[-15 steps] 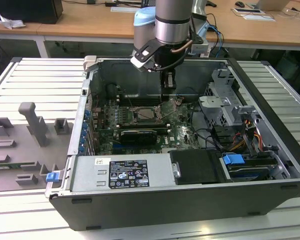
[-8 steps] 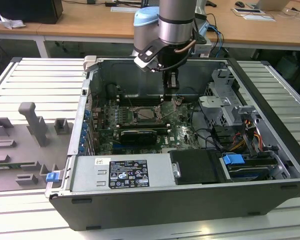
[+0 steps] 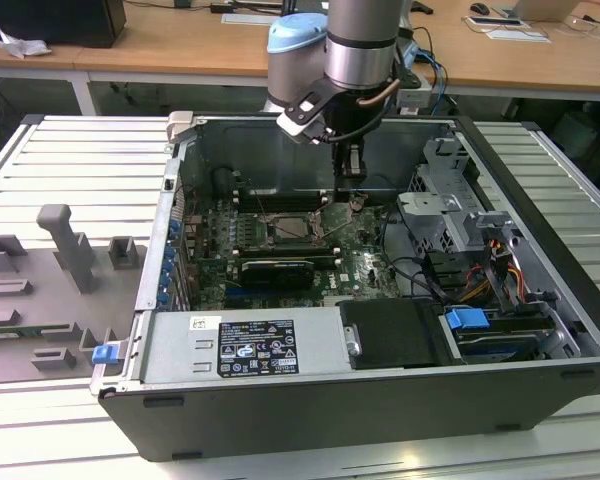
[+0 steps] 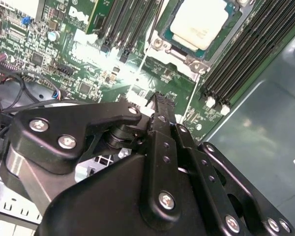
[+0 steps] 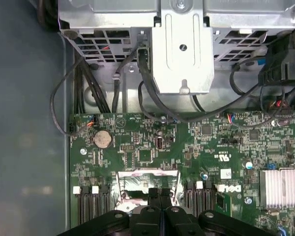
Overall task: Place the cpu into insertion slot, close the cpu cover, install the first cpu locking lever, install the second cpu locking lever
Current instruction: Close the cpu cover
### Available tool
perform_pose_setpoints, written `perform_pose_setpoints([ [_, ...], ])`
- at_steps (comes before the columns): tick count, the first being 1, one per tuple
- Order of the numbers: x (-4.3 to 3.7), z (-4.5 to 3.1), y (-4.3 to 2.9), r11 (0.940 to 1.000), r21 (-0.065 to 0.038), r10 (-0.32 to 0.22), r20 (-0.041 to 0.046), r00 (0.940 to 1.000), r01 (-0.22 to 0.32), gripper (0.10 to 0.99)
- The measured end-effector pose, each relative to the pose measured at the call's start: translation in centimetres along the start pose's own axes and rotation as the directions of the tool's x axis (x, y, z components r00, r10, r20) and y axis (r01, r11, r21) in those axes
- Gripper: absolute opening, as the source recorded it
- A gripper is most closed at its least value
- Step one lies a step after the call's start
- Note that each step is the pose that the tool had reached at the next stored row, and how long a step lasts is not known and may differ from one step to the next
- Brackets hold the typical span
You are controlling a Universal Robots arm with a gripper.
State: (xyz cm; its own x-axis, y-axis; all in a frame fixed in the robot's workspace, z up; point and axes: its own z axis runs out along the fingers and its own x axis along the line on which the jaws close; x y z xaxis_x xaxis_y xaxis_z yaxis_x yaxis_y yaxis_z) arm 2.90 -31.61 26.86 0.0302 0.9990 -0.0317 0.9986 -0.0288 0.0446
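1. As the arm (image 3: 360,40) leans into an open computer case (image 3: 380,410) on a slatted table (image 3: 50,160), we see its gripper (image 3: 357,198) low over the green circuit board (image 5: 137,147). It hangs just to the exterior view's right of the insertion slot (image 3: 276,236).
2. In both wrist views we find the two black fingers (image 5: 155,196) pressed flat together, with nothing between them.
3. The cpu (image 4: 199,22) lies flat in the slot, pale top up, with long black memory slots (image 4: 246,54) on either side of it.
4. The cpu cover (image 5: 147,174), a thin silver frame, appears to us swung away from the slot toward the gripper. Board shows through its central window. The fingertips sit right at its free edge, though we cannot tell whether they touch it.
5. In the first wrist view, a metal drive cage (image 5: 182,49) stands past the board's edge, with black cables (image 5: 152,93) looping down from it. A coin battery (image 5: 102,139) and a finned heat sink (image 5: 282,187) sit on the board itself.
6. On the table, to the exterior view's left of the case, we note a set of grey fixtures (image 3: 70,245), well apart from the arm.
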Motion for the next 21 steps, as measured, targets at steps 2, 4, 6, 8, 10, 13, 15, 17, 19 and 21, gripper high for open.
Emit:
perform_pose_setpoints([
  [2,0.00,0.00,0.09,1.0000,0.000,0.000,0.0000,1.0000,0.000,0.106],
  [4,0.00,0.02,0.22,1.0000,0.001,0.000,0.0000,1.0000,0.000,0.106],
  [6,0.00,0.05,0.28,1.0000,0.001,0.000,0.0002,1.0000,0.000,0.106],
  [8,0.01,0.07,0.45,1.0000,0.003,0.000,0.0001,1.0000,0.000,0.106],
  [10,0.02,0.11,0.61,1.0000,0.003,0.000,0.0007,1.0000,0.000,0.106],
  [13,0.03,0.23,0.76,1.0000,0.003,0.000,0.0043,1.0000,0.000,0.106],
  [15,0.05,0.35,1.03,1.0000,0.003,0.000,0.0075,1.0000,0.000,0.106],
  [17,0.22,0.51,1.69,1.0000,0.004,-0.003,0.0089,1.0000,0.002,0.106],
  [19,0.36,0.74,2.12,1.0000,0.007,-0.005,0.0090,0.9999,0.005,0.106],
  [21,0.48,1.00,2.47,0.9999,0.009,-0.013,0.0093,0.9999,0.013,0.106],
])
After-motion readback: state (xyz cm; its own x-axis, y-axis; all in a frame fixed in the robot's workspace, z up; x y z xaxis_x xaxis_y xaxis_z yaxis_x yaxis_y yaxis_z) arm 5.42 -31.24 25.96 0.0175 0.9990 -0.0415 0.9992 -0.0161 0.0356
